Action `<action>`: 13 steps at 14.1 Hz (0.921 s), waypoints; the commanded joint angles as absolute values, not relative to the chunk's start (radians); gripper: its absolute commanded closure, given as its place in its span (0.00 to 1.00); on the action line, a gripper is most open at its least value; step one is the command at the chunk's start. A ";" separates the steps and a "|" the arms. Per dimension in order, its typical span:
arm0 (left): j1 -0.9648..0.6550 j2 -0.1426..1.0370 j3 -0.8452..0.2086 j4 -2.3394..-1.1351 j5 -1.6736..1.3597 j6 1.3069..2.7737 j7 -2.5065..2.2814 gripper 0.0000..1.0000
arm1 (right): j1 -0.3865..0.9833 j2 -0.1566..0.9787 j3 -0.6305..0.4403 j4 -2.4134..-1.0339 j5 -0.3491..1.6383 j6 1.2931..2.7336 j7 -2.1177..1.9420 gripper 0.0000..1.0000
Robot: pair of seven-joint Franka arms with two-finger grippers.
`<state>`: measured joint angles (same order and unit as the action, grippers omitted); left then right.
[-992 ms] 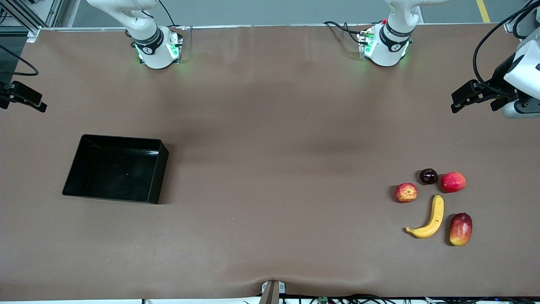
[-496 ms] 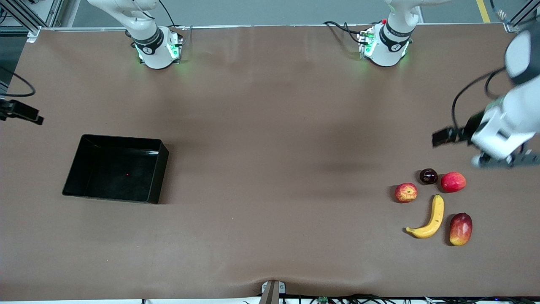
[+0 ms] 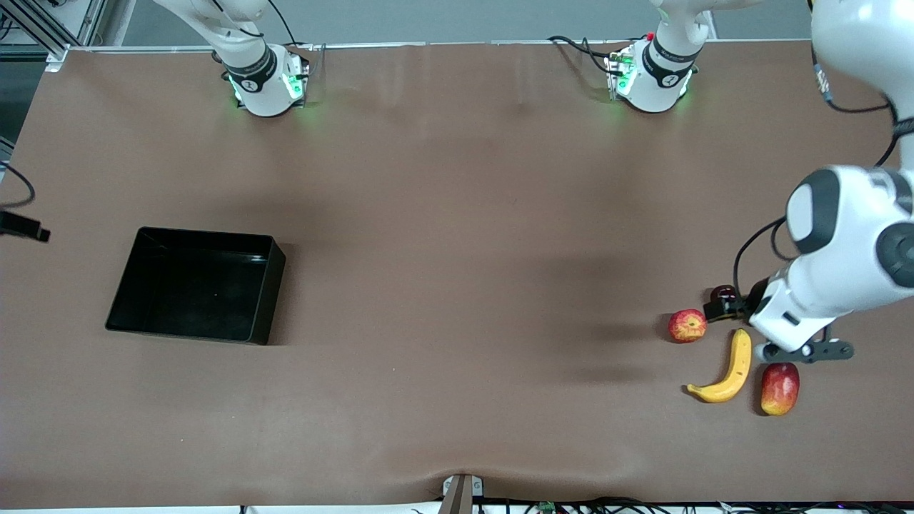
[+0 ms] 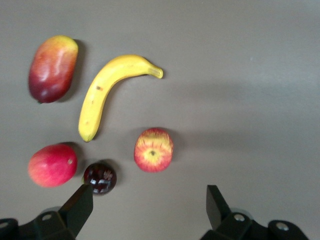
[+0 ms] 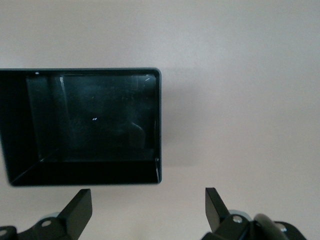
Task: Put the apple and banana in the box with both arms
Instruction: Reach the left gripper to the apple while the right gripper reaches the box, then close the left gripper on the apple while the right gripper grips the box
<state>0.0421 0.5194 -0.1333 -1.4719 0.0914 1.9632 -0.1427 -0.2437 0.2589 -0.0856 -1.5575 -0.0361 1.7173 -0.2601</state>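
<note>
The apple (image 3: 687,325) (image 4: 153,149) and the curved yellow banana (image 3: 728,369) (image 4: 107,90) lie on the table at the left arm's end, the banana nearer the front camera. My left gripper (image 3: 720,308) (image 4: 148,200) hangs open above the table just beside the apple, with one fingertip close to a dark round fruit and nothing between its fingers. The black box (image 3: 275,296) (image 5: 159,120) stands empty toward the right arm's end. My right gripper (image 3: 25,228) (image 5: 147,202) is open and empty, off the box's outer side at the table's end.
A red-yellow mango (image 3: 779,387) (image 4: 52,67) lies beside the banana. A dark round fruit (image 3: 724,291) (image 4: 99,178) and a pinkish-red round fruit (image 4: 52,164) sit close to the apple; the left arm hides the pinkish one in the front view.
The left arm swung in from the table's end and came down over the fruit group. The right gripper drifted toward the front camera, staying at the table's end. Both stayed open.
</note>
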 commanded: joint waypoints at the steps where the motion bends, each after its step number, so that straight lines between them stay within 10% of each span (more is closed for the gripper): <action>1: 0.043 0.612 -0.133 -1.440 0.110 2.017 -0.137 0.00 | -0.271 0.337 -0.072 -1.528 -0.031 1.782 -0.365 0.00; 13: 0.049 0.773 -0.133 -1.454 0.133 2.063 -0.137 0.06 | -0.344 0.549 -0.069 -1.618 0.061 1.960 -0.446 0.00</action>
<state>0.0470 0.7566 -0.1316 -1.4674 0.1139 2.0572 -0.1407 -0.3196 0.5624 -0.0860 -1.5766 0.0316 1.9275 -0.4278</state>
